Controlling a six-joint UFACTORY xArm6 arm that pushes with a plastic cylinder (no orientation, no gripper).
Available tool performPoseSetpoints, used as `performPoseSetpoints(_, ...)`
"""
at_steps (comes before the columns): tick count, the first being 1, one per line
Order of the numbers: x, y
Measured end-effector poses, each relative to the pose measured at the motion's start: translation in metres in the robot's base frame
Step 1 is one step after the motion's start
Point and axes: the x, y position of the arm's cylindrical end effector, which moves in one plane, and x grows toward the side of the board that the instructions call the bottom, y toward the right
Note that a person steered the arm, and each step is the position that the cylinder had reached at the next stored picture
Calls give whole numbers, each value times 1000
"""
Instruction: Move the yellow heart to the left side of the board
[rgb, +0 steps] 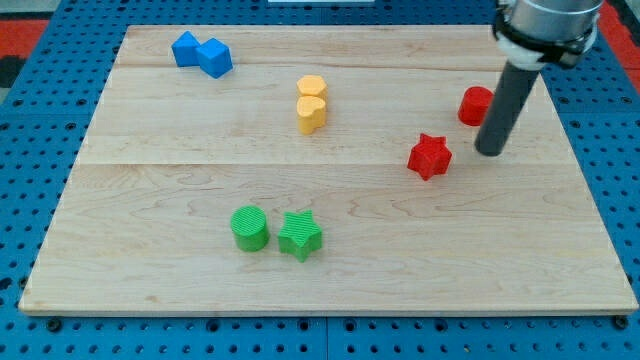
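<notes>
Wooden board (330, 250), yellow heart (312, 113) near centre, rod's bare tip (490, 152), no gripper fitted, at its 3 o'clock, between red star (430, 155) and red cylinder (476, 105)

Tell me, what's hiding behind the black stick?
Behind my tip sits a red block, over at the view's right. The rod covers its right edge, so its full shape can't be made out. The red star sits apart, uncovered.

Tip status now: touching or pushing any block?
My tip: no pincer, holding nothing. It sits apart from the blocks, right of the red star, just below the red block, far from the yellow heart.
</notes>
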Motion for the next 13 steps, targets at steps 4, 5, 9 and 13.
performPoseSetpoints(4, -53, -164)
performPoseSetpoints(5, -91, -189)
performPoseSetpoints(9, -122, -178)
performPoseSetpoints(13, -113, -160)
